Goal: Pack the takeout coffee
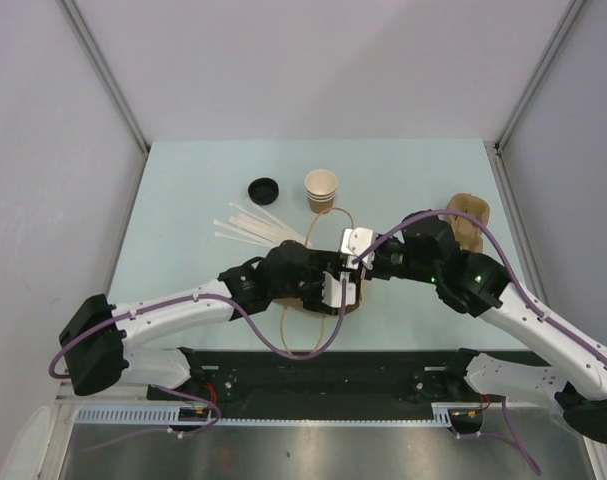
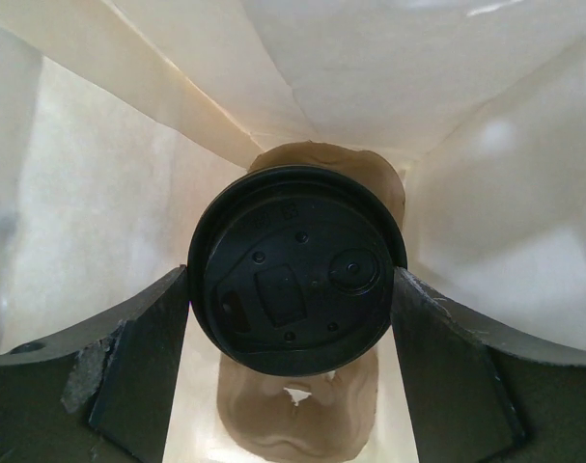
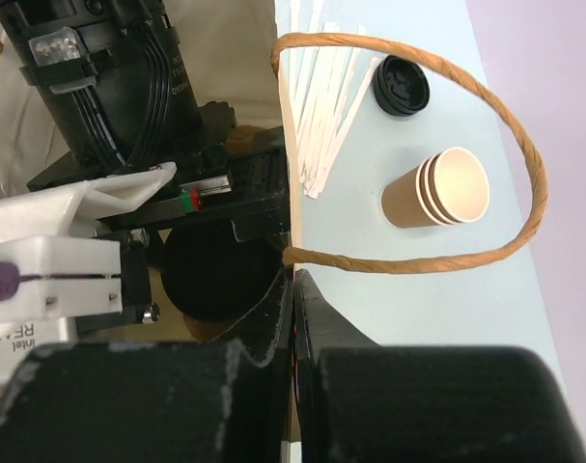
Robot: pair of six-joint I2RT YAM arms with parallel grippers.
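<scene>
Two grippers at creased kraft paper bag (image 2: pixel 486 222): left gripper (image 2: pixel 291 282) clasps round, black-lidded takeout coffee (image 2: pixel 297 318) inside; right gripper (image 3: pixel 293 299) pinched tight on paper bag rim. Smooth mint table (image 1: pixel 183 200), grey walls (image 1: pixel 283 60).

The left arm (image 1: pixel 173 310) is reaching from its base toward the middle of the table, its white link lying low and its black wrist (image 1: pixel 293 272) bending so that the left gripper (image 2: pixel 293 289) is pointing down at a slant. Its two dark fingers (image 2: pixel 143 357) are standing wide apart and pressing on opposite sides of the takeout coffee (image 2: pixel 302 241) at its lid. The right arm (image 1: pixel 528 315) is angling in from the other side, elbow raised, and its wrist (image 1: pixel 423 250) is meeting the left one. The right gripper (image 3: pixel 294 289) is keeping its jaws pressed fully together.
</scene>
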